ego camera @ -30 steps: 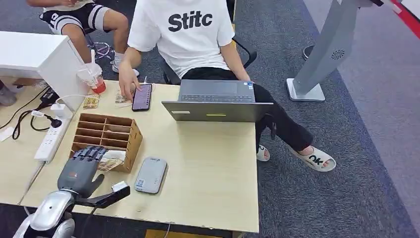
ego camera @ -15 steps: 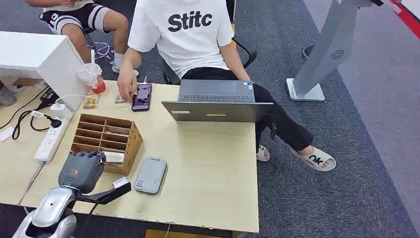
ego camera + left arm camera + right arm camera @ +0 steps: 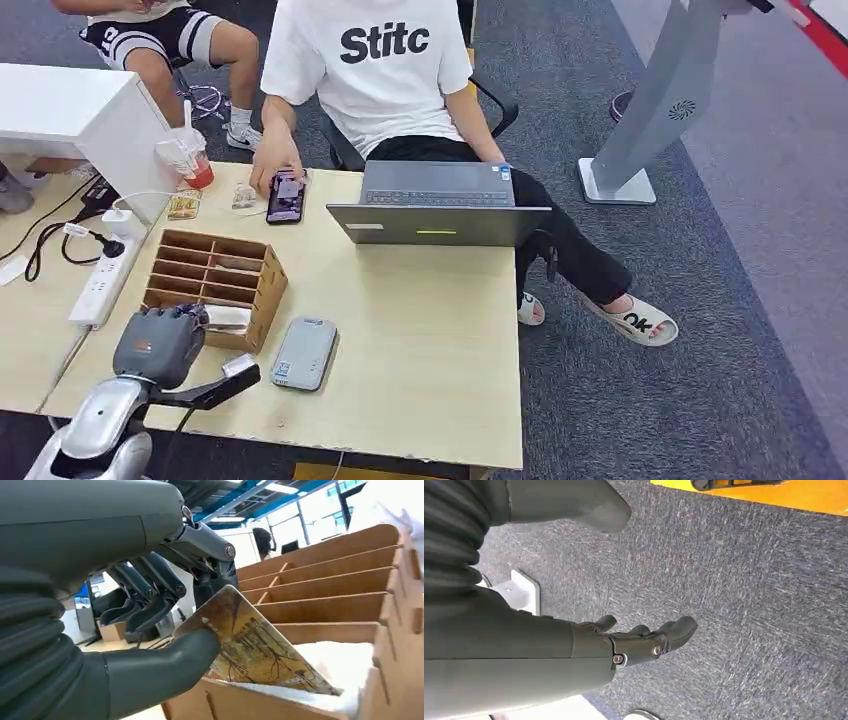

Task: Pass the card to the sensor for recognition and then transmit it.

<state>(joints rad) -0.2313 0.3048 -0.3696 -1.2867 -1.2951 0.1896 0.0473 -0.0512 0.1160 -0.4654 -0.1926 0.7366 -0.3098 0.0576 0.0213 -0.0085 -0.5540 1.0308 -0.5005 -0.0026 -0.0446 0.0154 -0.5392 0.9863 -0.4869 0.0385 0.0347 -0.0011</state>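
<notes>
Left hand point(image 3: 160, 345) is at the near end of the wooden card rack point(image 3: 215, 285) on the bench point(image 3: 420, 350), fingers curled over the rack's front compartment. The left wrist view shows the thumb and a finger pinching a card point(image 3: 250, 647) printed with a brown tree scene; the remaining fingers point(image 3: 145, 605) are bent loosely above it. The card is tilted, its lower edge still inside the front compartment, lying against white padding there, its upper corner raised clear of the wooden wall.

The sensor point(image 3: 305, 352), a flat grey device, lies on the bench just beside the rack, apart from the hand.

Right hand point(image 3: 639, 642) hangs over grey carpet with its fingers slightly curved and apart, holding nothing.

On the far side of the bench a seated person in a white T-shirt point(image 3: 375, 70) rests a hand on a phone point(image 3: 286, 195). An open laptop point(image 3: 438, 205) stands beside the phone. A drink cup point(image 3: 185, 158) and a white power strip point(image 3: 100, 280) sit toward the bench's left side.
</notes>
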